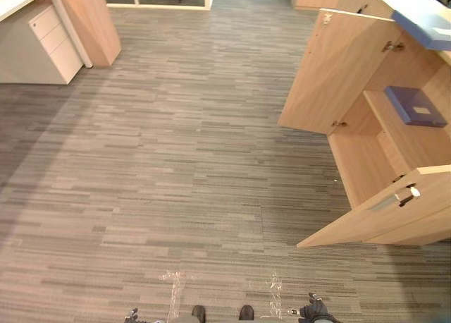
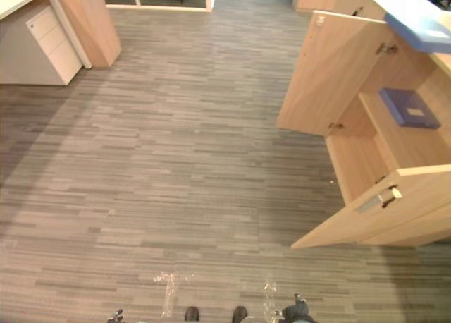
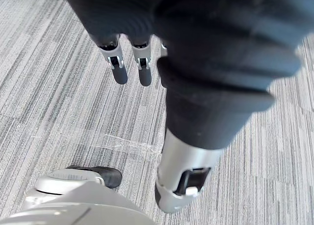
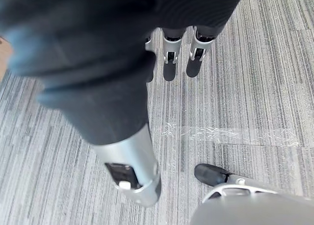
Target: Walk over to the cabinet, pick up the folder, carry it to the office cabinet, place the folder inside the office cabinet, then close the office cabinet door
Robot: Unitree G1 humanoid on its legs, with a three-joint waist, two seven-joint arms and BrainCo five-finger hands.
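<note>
Grey carpet (image 1: 176, 161) underfoot | office cabinet (image 1: 359, 169) open, ahead-right of my right hand (image 4: 200, 58) | folder (image 1: 416, 106) lies flat inside, long axis along the cabinet front, well apart from it | right hand and left hand (image 3: 117, 68) hang straight-fingered, empty

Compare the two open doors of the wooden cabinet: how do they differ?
The far door shows a plain face with hinges at its edge; the near door shows a silver handle. The far door stands beyond the blue folder, the near door on the robot's side of it. Both are light wood and wide open.
</note>
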